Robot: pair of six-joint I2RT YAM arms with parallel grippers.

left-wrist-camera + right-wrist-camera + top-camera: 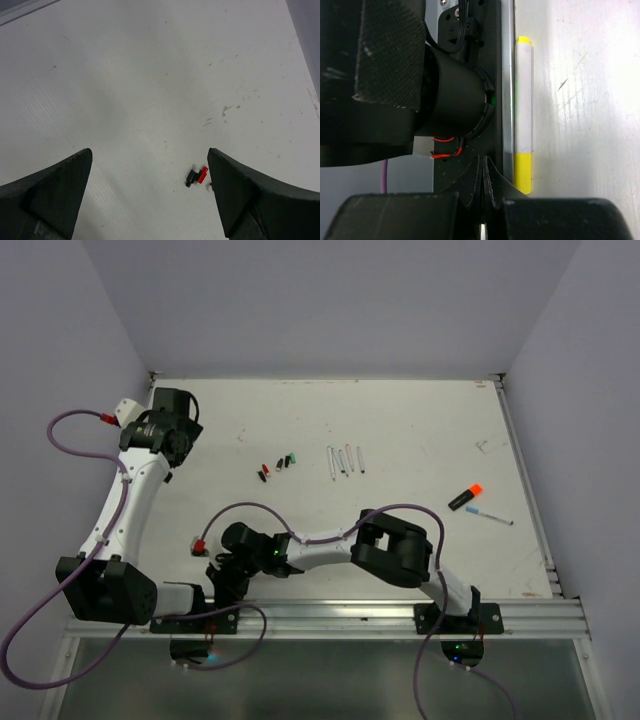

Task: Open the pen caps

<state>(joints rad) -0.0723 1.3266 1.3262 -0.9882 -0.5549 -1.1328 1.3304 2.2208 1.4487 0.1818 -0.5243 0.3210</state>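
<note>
Several tiny caps lie mid-table: black [263, 475], red [278, 464] and green [290, 457]. My left gripper [183, 420] is open and empty, high at the far left. In its wrist view the fingers are wide apart [150, 152], with a black cap [191, 177] and a red cap [202, 173] on the table by the right finger. My right gripper [222, 566] is shut and empty, down by the left arm's base. Its tips [484, 172] touch each other just left of a white highlighter [523, 95] with a yellow cap [522, 172], without holding it.
Thin white pen barrels [345, 460] lie side by side right of the caps. An orange-capped marker [466, 497] and a blue-tipped pen [490, 516] lie at the right. The left arm's black base [445, 90] and the metal rail [508, 75] stand close beside my right gripper.
</note>
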